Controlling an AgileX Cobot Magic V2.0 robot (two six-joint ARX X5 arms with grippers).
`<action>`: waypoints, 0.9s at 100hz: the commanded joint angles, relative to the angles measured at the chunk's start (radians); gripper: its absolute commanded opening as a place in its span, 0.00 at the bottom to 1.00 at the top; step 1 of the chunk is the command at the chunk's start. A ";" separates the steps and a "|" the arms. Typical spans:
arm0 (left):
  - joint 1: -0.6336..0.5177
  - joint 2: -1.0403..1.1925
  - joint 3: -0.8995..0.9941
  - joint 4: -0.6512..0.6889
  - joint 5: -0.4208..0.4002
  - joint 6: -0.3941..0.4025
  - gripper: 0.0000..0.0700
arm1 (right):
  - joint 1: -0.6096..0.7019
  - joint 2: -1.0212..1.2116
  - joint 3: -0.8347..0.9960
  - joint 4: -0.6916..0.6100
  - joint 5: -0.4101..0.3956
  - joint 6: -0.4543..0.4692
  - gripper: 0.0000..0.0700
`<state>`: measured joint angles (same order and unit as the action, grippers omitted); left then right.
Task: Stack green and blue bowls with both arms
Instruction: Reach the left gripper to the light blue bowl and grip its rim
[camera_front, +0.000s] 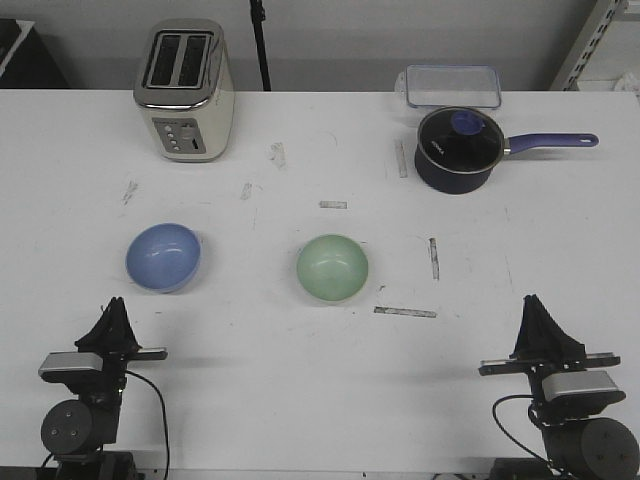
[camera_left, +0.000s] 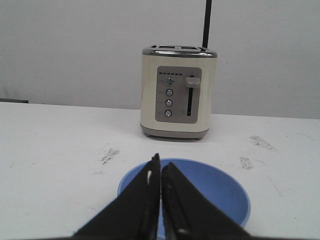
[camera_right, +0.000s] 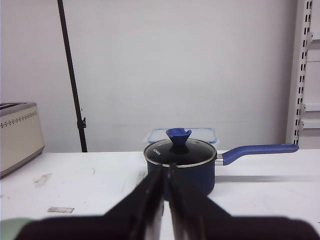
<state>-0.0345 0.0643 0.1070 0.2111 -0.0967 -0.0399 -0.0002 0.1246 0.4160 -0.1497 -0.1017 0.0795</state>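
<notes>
Front view: blue bowl (camera_front: 163, 257) sits left of the green bowl (camera_front: 332, 269), well apart on the white desk (camera_front: 300, 380) — both upright. Left gripper (camera_front: 113, 308) and right gripper (camera_front: 534, 303) — jaws together, holding nothing — are up in the air over the near part of the desk.

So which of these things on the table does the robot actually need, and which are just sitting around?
Needed for the stacking:
blue bowl
green bowl
left gripper and right gripper, both shut and holding nothing

Just lying about:
toaster
saucepan with its lid on
clear container behind it
</notes>
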 joint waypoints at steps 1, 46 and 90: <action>0.002 0.035 0.066 -0.010 -0.003 -0.005 0.00 | 0.001 -0.002 -0.003 0.008 0.000 0.010 0.01; 0.002 0.566 0.497 -0.289 -0.002 0.005 0.00 | 0.001 -0.002 -0.003 0.008 0.000 0.010 0.01; 0.014 1.027 0.890 -0.660 0.002 -0.166 0.00 | 0.001 -0.002 -0.003 0.008 0.000 0.010 0.01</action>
<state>-0.0292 1.0435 0.9257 -0.4076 -0.0978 -0.0948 -0.0002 0.1246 0.4160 -0.1497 -0.1020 0.0795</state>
